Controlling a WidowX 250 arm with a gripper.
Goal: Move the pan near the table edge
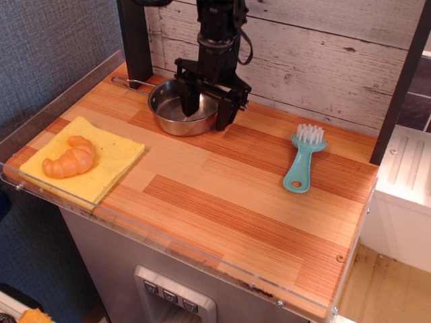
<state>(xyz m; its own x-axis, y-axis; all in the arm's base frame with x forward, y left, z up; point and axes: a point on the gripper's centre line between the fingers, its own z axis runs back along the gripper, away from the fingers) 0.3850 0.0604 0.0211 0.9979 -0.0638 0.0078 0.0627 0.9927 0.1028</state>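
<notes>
The small shiny steel pan (174,114) sits at the back left of the wooden tabletop, its thin wire handle (129,82) pointing left toward the dark post. My black gripper (205,113) hangs low over the pan's right side. It is open: one finger (189,101) reaches inside the bowl and the other finger (224,114) is outside the right rim, so the jaws straddle the rim. The table edge (168,237), trimmed with clear acrylic and small screws, runs along the front, far from the pan.
A yellow cloth (84,158) with an orange croissant toy (69,158) lies at the front left. A teal brush (303,158) lies at the right. A dark post (135,40) and a plank wall stand behind the pan.
</notes>
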